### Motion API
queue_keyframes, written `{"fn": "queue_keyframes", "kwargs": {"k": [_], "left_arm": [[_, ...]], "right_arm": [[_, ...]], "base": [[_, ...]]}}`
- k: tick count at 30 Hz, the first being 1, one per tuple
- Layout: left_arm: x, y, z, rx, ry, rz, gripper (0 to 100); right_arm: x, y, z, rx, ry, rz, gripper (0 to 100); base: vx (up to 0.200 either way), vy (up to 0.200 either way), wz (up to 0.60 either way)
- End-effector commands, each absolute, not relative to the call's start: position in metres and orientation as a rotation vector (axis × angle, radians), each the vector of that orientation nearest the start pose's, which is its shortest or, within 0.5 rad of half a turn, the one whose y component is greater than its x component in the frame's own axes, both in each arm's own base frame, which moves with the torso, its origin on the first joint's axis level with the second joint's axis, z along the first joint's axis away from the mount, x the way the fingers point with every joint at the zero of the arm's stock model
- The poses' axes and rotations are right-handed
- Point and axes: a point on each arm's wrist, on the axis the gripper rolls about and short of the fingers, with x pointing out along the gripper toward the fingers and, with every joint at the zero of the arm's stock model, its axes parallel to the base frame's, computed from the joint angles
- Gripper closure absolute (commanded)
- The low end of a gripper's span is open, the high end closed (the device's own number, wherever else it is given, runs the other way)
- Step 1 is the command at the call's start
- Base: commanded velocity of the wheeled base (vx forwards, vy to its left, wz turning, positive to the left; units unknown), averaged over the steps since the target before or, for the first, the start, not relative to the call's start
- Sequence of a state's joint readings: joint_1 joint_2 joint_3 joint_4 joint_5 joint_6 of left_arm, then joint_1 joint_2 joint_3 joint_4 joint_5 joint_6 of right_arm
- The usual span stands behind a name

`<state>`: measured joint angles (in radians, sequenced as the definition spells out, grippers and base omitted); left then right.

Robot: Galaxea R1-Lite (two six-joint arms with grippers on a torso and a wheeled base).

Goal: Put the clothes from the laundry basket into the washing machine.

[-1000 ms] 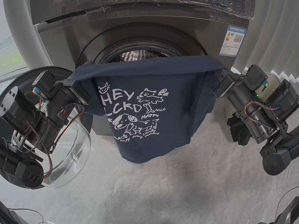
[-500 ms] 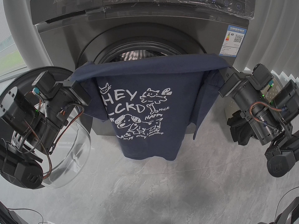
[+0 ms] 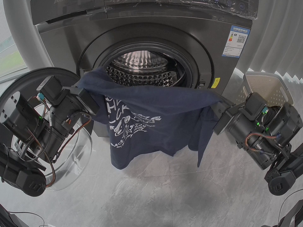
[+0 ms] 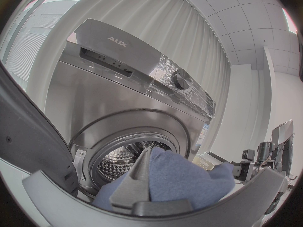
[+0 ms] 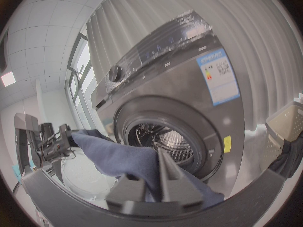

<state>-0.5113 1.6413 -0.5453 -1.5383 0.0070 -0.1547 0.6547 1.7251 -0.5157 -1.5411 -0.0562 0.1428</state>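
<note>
My left fingers clamped on one end of the navy T-shirt, my right fingers opening on the other, cloth slung between them before the open washing machine

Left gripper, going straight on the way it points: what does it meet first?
Holding the shirt, the left gripper would likely meet the opening rim of the washing machine, or pass into the drum; depth is unclear.

Blk arms, grey jaws, brown cables, green LEDs.
</note>
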Motion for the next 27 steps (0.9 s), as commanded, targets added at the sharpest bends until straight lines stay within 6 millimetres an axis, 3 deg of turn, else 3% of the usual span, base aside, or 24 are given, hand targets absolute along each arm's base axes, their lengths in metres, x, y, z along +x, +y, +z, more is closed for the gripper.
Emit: {"fn": "queue_keyframes", "kwargs": {"k": [1,7,10,13,20,27], "left_arm": [[0.227,-0.132,0.218,-0.261,-0.378,-0.548,100],[0.222,-0.145,0.217,-0.27,-0.374,-0.594,100],[0.22,-0.146,0.217,-0.268,-0.37,-0.617,100],[0.216,-0.147,0.217,-0.266,-0.37,-0.637,100],[0.207,-0.151,0.223,-0.278,-0.388,-0.677,100],[0.199,-0.15,0.231,-0.287,-0.42,-0.709,100]], "right_arm": [[0.217,0.173,0.169,0.225,-0.176,0.639,0],[0.199,0.191,0.147,0.208,-0.075,0.726,0],[0.22,0.212,0.115,0.165,0.005,0.722,0],[0.234,0.228,0.097,0.152,0.036,0.726,0],[0.268,0.26,0.077,0.159,0.0,0.723,0],[0.288,0.275,0.062,0.166,-0.017,0.714,0]], "base": [[0.0,0.0,0.0],[0.0,0.0,0.0],[0.0,0.0,0.0],[0.0,0.0,0.0],[0.0,0.0,0.0],[0.0,0.0,0.0]]}}
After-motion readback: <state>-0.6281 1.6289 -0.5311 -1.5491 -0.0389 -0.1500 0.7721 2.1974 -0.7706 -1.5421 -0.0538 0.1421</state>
